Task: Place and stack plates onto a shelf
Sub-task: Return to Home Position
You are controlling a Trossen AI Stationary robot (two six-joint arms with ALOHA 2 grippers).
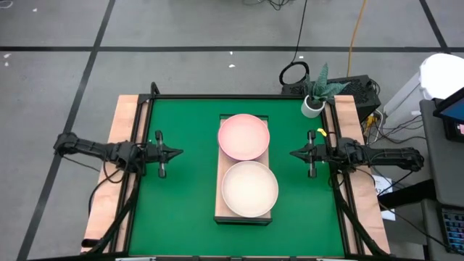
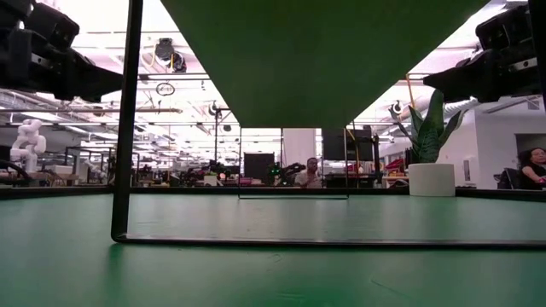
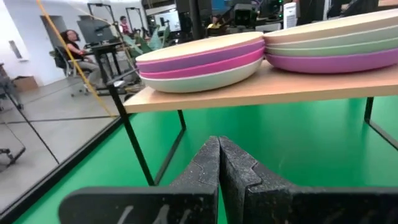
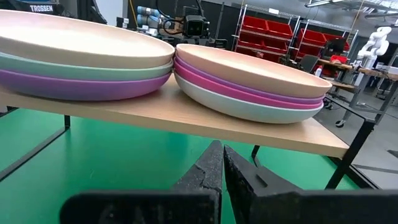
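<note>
The green tabletop [image 1: 181,203] holds a light wooden shelf [image 1: 244,217] on thin dark legs [image 3: 138,152]. Two piles of plates sit close together on the shelf, one with a pink plate [image 1: 243,135] on top and one with a cream plate [image 1: 249,188] on top

Plates [image 3: 199,62] matte, smooth; shelf [image 3: 261,87] light wood; legs [image 3: 138,149] black metal.

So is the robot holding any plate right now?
No, nothing is held. The left jaws and right jaws are shut and empty, away from the shelf, where the plates sit in two stacks.
</note>
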